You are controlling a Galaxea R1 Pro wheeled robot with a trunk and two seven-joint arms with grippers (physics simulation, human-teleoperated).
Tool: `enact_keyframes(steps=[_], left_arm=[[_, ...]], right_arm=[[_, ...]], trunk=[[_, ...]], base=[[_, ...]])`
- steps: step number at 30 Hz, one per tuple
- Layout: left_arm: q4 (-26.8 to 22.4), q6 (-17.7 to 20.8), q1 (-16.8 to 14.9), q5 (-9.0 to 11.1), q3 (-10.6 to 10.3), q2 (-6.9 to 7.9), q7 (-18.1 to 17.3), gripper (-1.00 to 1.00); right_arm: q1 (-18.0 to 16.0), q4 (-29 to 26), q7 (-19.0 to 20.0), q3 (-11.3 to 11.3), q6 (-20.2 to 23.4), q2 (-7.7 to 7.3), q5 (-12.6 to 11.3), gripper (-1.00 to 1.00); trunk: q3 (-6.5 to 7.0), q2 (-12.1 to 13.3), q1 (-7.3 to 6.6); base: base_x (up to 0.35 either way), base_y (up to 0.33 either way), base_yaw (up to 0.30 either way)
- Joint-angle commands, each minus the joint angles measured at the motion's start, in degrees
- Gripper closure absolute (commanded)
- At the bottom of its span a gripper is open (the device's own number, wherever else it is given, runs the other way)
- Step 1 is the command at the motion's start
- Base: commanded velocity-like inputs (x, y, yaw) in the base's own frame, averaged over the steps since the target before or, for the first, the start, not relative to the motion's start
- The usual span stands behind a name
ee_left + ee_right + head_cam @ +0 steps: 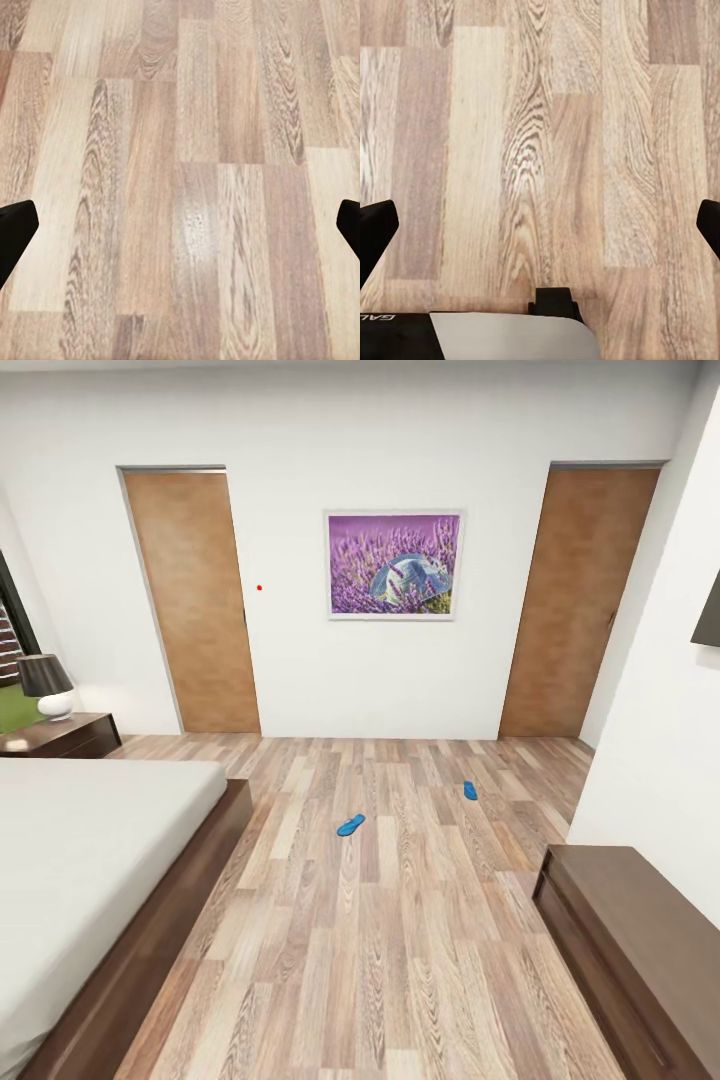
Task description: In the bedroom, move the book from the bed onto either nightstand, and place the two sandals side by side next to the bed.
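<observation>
Currently en route | near sandal (350,825) lay mid-frame on the plank floor (400,960), long axis diagonal, just left of centre | far sandal (470,790) well apart, upper right | bed (90,860) lower left | left gripper (180,225) and right gripper (540,225) both spread, empty, above bare floor; neither arm clearly nearer.

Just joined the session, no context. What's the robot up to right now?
Nothing is in hand yet. The head view looks across the bedroom: the two sandals lie apart on the wood floor, one nearer the bed, the other further right. A nightstand with a lamp stands past the bed. Left gripper and right gripper are open over bare floor.
</observation>
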Motion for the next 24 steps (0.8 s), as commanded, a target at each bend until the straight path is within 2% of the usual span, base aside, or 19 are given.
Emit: enact_keyframes(steps=[1,6,19,24], left_arm=[[0.03,-0.18,-0.03,0.00,-0.01,0.00,0.00,-1.00],[0.03,-0.18,-0.03,0.00,-0.03,0.00,0.00,-1.00],[0.01,-0.18,-0.03,0.07,-0.06,0.00,0.01,-1.00],[0.02,-0.18,-0.03,0.05,-0.06,0.00,0.01,-1.00]], right_arm=[[-0.03,0.04,0.03,-0.04,-0.19,0.00,-0.03,-1.00],[-0.03,0.05,0.03,0.03,-0.19,0.04,-0.02,-1.00],[-0.03,0.12,0.03,0.03,-0.19,0.09,0.04,-1.00],[-0.03,0.11,0.03,0.11,-0.19,0.09,0.05,-1.00]], trunk=[[-0.06,-0.03,0.00],[-0.06,-0.03,0.00],[-0.06,-0.03,0.00],[-0.06,-0.03,0.00]], base=[[0.000,0.000,0.000],[0.016,0.000,0.000],[0.275,0.000,0.000],[0.102,0.000,0.000]])
